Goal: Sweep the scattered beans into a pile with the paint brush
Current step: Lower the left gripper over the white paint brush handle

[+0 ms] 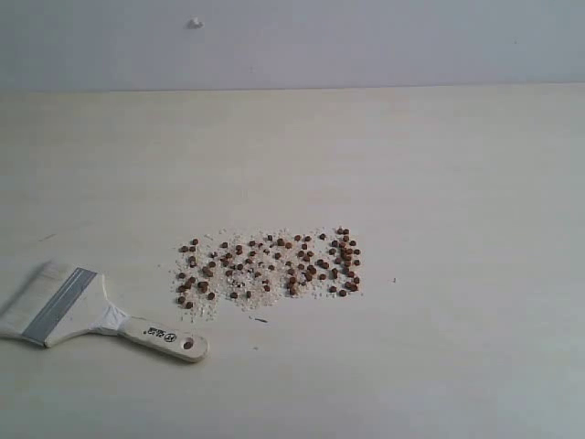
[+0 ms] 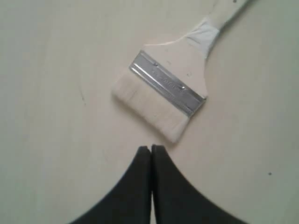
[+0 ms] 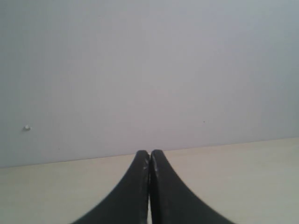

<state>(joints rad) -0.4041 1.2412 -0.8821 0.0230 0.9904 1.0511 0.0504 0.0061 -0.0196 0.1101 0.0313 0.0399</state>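
Observation:
Reddish-brown beans (image 1: 270,265) lie scattered in a wide patch mid-table, mixed with pale crumbs. The paint brush (image 1: 64,306) lies flat at the front left, bristles toward the left edge, its cream handle with the hole pointing toward the beans. In the left wrist view the paint brush (image 2: 163,91) lies just beyond my left gripper (image 2: 151,148), which is shut and empty, well above the bristle tips and apart from them. My right gripper (image 3: 149,153) is shut with nothing in it, facing the back wall above the table. Neither gripper shows in the exterior view.
The pale table (image 1: 439,183) runs back to a grey wall (image 1: 366,41) with a small white mark (image 1: 195,23) on it. Bare tabletop surrounds the bean patch.

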